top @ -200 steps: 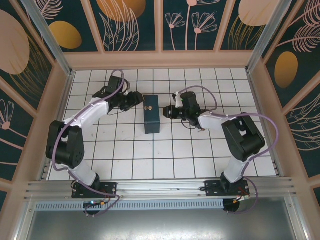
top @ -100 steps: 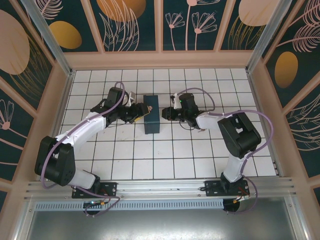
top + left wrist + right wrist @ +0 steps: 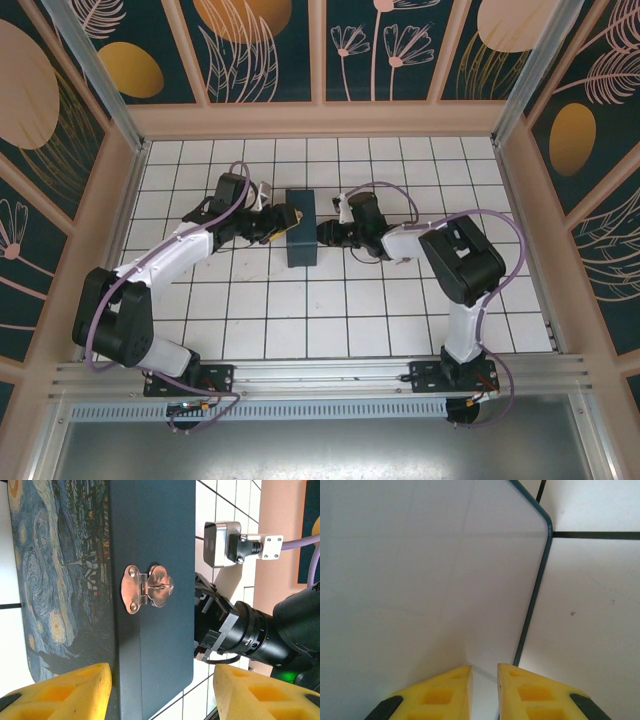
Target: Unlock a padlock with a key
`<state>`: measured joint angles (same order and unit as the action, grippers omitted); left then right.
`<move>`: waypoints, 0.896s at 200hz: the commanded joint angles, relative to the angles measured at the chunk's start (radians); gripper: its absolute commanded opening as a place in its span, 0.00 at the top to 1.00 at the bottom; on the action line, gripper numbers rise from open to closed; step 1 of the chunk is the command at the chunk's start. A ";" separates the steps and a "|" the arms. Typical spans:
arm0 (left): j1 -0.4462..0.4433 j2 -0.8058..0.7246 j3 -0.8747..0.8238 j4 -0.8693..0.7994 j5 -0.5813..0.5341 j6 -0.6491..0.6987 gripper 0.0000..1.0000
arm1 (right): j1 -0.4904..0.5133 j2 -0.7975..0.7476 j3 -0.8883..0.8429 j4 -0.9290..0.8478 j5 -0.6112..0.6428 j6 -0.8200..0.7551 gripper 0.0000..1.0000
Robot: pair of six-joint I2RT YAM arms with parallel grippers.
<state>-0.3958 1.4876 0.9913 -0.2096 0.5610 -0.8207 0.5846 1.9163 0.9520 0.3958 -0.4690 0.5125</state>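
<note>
box (image 3: 301,240) stands on the tiled tabletop (image 3: 330,320), mid-width, in the far half. its near and far ends are free. open tiles run from its near end down to the arm bases and out to both sides. both long sides are taken: left end effector (image 3: 284,218) at the left edge, right end effector (image 3: 324,232) against the right edge.

left end effector: wide. in its wrist view the yellow fingers (image 3: 65,692) stand far apart with a corner of the box between them; contact cannot be told.

right end effector: narrow. its fingers are drawn almost together with a slim gap, tips at a pale glossy face with a dark rounded edge. bare tile lies to the right of that edge.

a copper clasp (image 3: 147,587) sits on the box's dark face, beside the painted side. a small silvery piece (image 3: 162,586) sits in its slot; whether this is the padlock cannot be told.

against half a second ago: the right end effector has moved left, from just beside the box to its edge, with the elbow drawn in. the left end effector and box lie as before.
</note>
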 commanded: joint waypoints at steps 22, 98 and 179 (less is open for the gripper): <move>-0.006 0.017 0.065 0.014 0.036 0.009 0.43 | 0.079 0.102 0.101 0.046 -0.018 0.027 0.80; -0.005 0.090 0.112 -0.073 -0.099 0.068 0.43 | 0.123 0.118 0.243 -0.319 0.409 -0.100 0.77; 0.042 0.148 0.241 -0.083 -0.108 0.138 0.40 | 0.089 -0.194 0.045 -0.371 0.623 -0.219 0.59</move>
<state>-0.3878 1.6470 1.1561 -0.2588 0.4934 -0.7544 0.6731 1.8736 1.0966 -0.0204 0.0982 0.3538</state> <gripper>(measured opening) 0.571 0.344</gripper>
